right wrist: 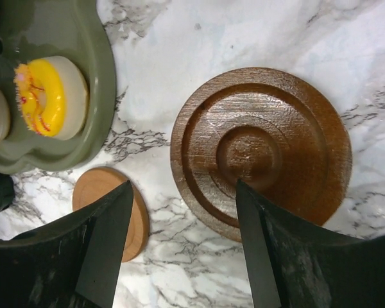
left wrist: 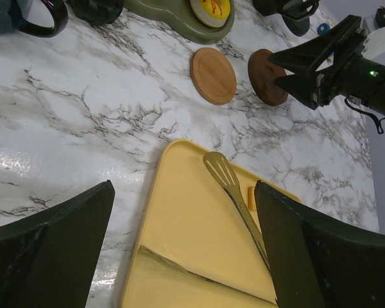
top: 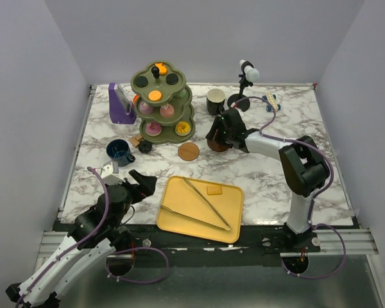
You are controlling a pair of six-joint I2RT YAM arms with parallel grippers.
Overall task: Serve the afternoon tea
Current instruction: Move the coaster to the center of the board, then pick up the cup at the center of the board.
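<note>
Hovering over the dark brown coaster (right wrist: 263, 147), our right fingers (right wrist: 83, 256) are parted, gripping nothing; whether they touch it we cannot tell. We judge it lies flat on the marble tabletop (right wrist: 199, 38), near the olive three-tier stand (right wrist: 83, 32), to receive the nearby black mug (top: 215, 101). Our left fingers (left wrist: 51, 250) are spread wide, empty, above the marble just left of the yellow tray (left wrist: 192, 244) holding the tongs (left wrist: 224, 173).

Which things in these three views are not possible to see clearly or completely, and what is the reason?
- Top view: dark coaster mostly hidden under the right fingers.
- Left wrist view: dark-blue mug cut off by the top edge.
- Right wrist view: three-tier stand cut off by the left edge; upper tiers unseen.
- Top view: small things at the back right, too small to name.
</note>
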